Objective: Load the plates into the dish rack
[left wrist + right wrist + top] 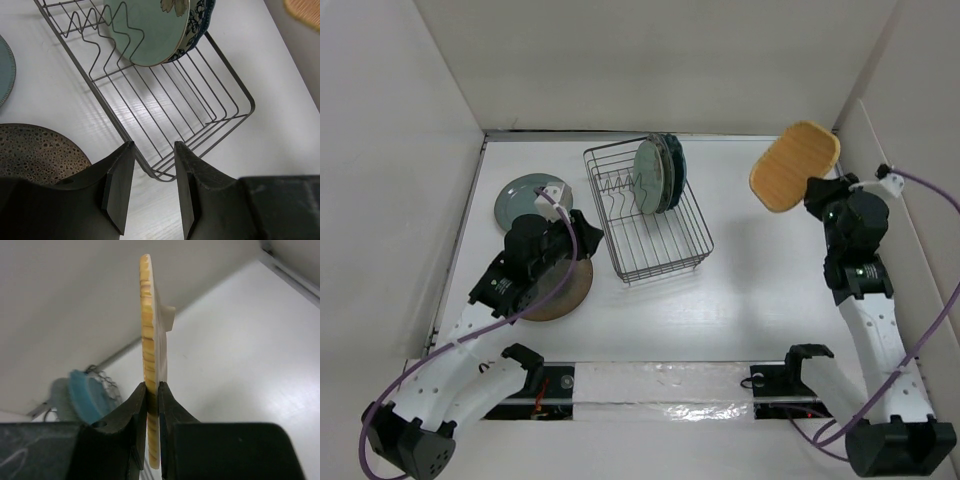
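Observation:
The dark wire dish rack (pixel 660 245) stands mid-table with a grey-green plate (pixel 648 176) and darker plates behind it upright in its prongs; it also shows in the left wrist view (pixel 200 115). My right gripper (pixel 817 193) is shut on the edge of the tan rounded-square plate (pixel 795 166) and holds it in the air right of the rack; in the right wrist view the plate (pixel 152 340) stands edge-on between the fingers. My left gripper (pixel 152 165) is open and empty, just left of the rack's near corner. A brown plate (pixel 560 290) lies under the left arm. A teal plate (pixel 525 196) lies at the left.
White walls close in the table on the left, back and right. A strip of clear film (pixel 660 385) runs along the near edge between the arm bases. The brown plate's speckled surface (pixel 35 155) lies left of the left fingers.

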{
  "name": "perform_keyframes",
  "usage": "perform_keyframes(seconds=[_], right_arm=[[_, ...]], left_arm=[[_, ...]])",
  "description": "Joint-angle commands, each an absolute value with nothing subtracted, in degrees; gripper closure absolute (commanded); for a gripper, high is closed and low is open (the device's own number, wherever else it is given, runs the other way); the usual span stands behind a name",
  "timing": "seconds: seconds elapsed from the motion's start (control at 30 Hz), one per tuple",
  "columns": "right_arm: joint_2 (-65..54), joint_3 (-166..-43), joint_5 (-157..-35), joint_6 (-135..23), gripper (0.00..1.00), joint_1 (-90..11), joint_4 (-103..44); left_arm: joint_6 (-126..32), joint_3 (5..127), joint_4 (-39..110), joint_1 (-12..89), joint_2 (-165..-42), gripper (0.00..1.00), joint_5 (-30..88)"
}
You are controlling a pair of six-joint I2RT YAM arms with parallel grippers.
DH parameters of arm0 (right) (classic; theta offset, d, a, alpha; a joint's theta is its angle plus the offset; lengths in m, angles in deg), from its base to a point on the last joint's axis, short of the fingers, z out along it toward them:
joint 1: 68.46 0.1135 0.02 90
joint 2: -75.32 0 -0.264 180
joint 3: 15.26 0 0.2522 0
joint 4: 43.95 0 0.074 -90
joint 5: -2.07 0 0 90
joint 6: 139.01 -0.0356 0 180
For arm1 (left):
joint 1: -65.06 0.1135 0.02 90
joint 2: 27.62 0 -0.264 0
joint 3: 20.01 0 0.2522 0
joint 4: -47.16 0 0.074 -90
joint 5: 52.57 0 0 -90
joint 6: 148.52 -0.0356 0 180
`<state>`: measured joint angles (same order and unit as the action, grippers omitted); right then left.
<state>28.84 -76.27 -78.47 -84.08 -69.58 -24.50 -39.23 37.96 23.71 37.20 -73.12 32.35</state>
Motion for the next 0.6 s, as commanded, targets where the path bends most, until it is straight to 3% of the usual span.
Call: perform_keyframes(seconds=[0.0,0.33,0.57], right_arm=[[26.46,-87.97,-73.27,-76.36,1.00,-60.92,-30.37],[5.75,-110.66,-63.59,-62.22,1.00,-32.72,-36.43],[-11.31,-121.65,-60.77,-59.21,1.00,-28.03,-39.07]], left_arm=[[-39.98,40.25,25.76,38.16,-72.88,0.66,32.51],[-40.06,39.98,25.49,38.17,-72.01,0.66,33.82],[-40.15,39.81,25.23,38.17,-70.78,0.66,35.58]])
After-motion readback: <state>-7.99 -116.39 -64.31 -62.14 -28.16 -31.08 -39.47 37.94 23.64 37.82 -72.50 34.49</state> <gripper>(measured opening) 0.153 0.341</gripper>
